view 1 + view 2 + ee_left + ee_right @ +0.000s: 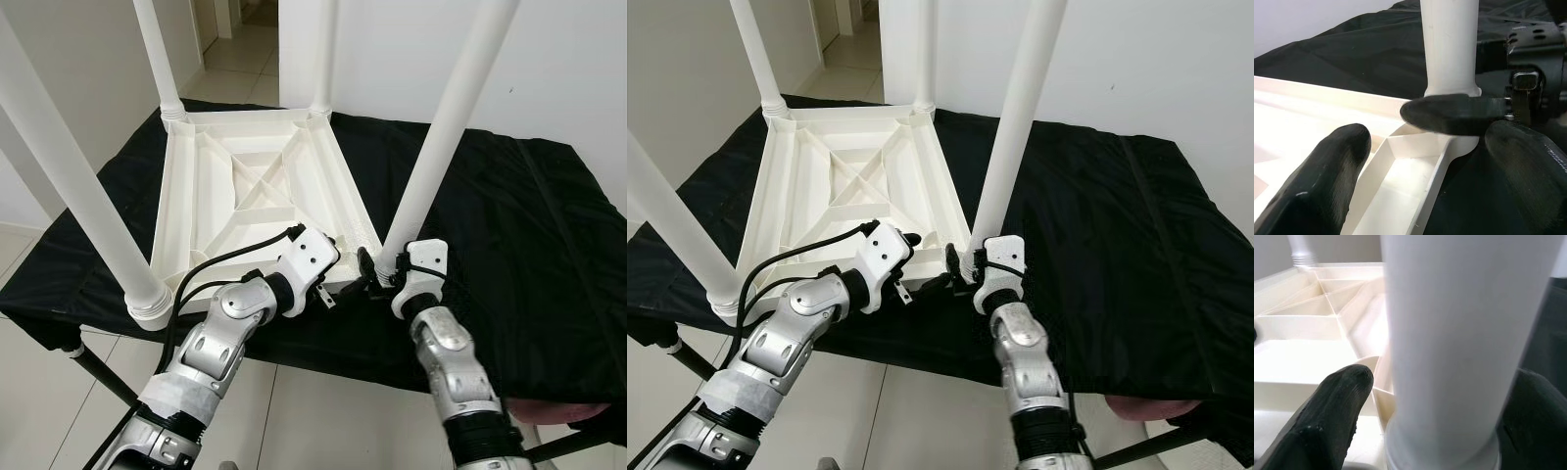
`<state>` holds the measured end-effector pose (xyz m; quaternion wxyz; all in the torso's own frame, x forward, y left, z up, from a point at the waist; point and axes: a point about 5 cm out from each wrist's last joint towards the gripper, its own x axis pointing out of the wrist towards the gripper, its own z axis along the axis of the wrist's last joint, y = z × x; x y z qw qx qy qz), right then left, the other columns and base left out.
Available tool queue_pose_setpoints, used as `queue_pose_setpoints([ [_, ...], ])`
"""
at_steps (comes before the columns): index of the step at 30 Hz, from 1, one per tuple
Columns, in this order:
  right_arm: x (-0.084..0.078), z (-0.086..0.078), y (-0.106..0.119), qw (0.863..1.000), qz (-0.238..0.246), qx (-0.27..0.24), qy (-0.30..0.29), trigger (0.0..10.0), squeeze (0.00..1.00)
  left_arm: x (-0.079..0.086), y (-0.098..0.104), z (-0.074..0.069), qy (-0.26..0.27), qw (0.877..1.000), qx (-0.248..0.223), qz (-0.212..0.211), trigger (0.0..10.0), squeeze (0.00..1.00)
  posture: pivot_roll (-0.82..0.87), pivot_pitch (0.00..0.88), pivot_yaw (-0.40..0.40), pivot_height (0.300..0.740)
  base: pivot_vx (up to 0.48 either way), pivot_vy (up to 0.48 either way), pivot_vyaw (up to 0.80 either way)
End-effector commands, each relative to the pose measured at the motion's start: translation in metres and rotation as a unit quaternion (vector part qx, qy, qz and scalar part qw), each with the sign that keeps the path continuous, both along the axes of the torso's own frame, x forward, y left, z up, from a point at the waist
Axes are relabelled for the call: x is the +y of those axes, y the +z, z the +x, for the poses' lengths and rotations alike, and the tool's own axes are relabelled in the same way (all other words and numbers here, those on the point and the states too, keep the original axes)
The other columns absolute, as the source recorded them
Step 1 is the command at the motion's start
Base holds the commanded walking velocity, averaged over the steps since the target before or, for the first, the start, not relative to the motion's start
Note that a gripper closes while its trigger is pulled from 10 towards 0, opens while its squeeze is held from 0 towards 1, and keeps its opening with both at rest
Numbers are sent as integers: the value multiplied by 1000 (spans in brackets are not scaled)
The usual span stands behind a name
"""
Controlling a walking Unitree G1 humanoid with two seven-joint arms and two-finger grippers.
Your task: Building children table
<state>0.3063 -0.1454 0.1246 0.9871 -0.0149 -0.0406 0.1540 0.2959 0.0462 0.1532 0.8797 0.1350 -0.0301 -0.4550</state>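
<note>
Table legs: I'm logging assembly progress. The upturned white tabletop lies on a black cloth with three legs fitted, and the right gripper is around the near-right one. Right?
Not quite: four table legs stand in the tabletop, not three, as the left eye view shows. The right gripper is indeed around the near-right leg.
</note>
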Motion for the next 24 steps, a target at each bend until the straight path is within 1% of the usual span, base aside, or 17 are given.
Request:
queue_pose_setpoints([
  [1, -5, 5, 5, 999, -9, -13, 30, 10000, 0, 1, -1, -1, -4, 1000, 3, -1, 10000, 0, -61, 0, 12, 740, 0, 0, 0],
  [2, -11, 9, 7, 999, -22, -17, 42, 10000, 0, 1, -1, -1, -3, 1000, 3, 0, 10000, 0, -61, 0, 12, 740, 0, 0, 0],
  [5, -11, 9, 7, 999, -22, -17, 42, 10000, 0, 1, -1, -1, -3, 1000, 3, 0, 10000, 0, -61, 0, 12, 740, 0, 0, 0],
  [6, -15, 12, 7, 998, -27, -14, 58, 10000, 0, 2, -1, -2, -3, 1000, 4, 0, 10000, 0, -61, 0, 14, 740, 0, 0, 0],
  [7, -15, 12, 7, 998, -27, -14, 58, 10000, 0, 2, -1, -2, -3, 1000, 4, 0, 10000, 0, -61, 0, 14, 740, 0, 0, 0],
  [8, -17, 21, 7, 993, -51, -3, 109, 10000, 0, 2, -3, -4, -5, 1000, 7, 1, 10000, 0, -57, 0, 17, 740, 0, 0, 0],
  [10, -17, 21, 7, 993, -51, -3, 109, 10000, 0, 2, -3, -4, -5, 1000, 7, 1, 10000, 0, -57, 0, 17, 740, 0, 0, 0],
  [11, -17, 23, 6, 991, -58, 2, 124, 10000, 0, 2, -4, -5, -5, 1000, 8, 1, 10000, 0, -57, 0, 17, 740, 0, 0, 0],
  [12, -17, 23, 6, 991, -58, 2, 124, 10000, 0, 2, -4, -5, -5, 1000, 8, 1, 10000, 0, -57, 0, 17, 740, 0, 0, 0],
  [15, -13, 25, 0, 981, -72, 22, 178, 10000, 0, 3, -4, -6, -4, 1000, 11, 1, 10000, 0, -47, 0, 12, 740, 0, 0, 0],
  [17, -12, 26, -3, 976, -83, 30, 200, 10000, 0, 3, -4, -5, -3, 1000, 11, 1, 10000, 0, -47, 0, 12, 740, 0, 0, 0],
  [19, -12, 26, -4, 974, -87, 34, 206, 10000, 0, 3, -4, -5, -3, 1000, 11, 0, 10000, 0, -47, 0, 12, 740, 0, 0, 0],
  [20, -13, 26, -8, 973, -82, 44, 211, 9843, 0, 3, -3, -5, -2, 1000, 10, 0, 10000, 0, -43, 0, 8, 740, 0, 0, 0],
  [22, -13, 26, -8, 973, -82, 44, 211, 9843, 0, 3, -3, -5, -2, 1000, 10, 0, 10000, 0, -43, 0, 8, 740, 0, 0, 0],
  [23, -14, 26, -11, 972, -83, 51, 215, 4275, 0, 2, -3, -4, -2, 1000, 9, -1, 10000, 0, -42, 0, 8, 740, 0, 0, 0],
  [24, -16, 26, -15, 971, -81, 56, 219, 0, 0, 2, -2, -4, -2, 1000, 8, -2, 10000, 0, -40, 0, 7, 740, 0, 0, 0],
])
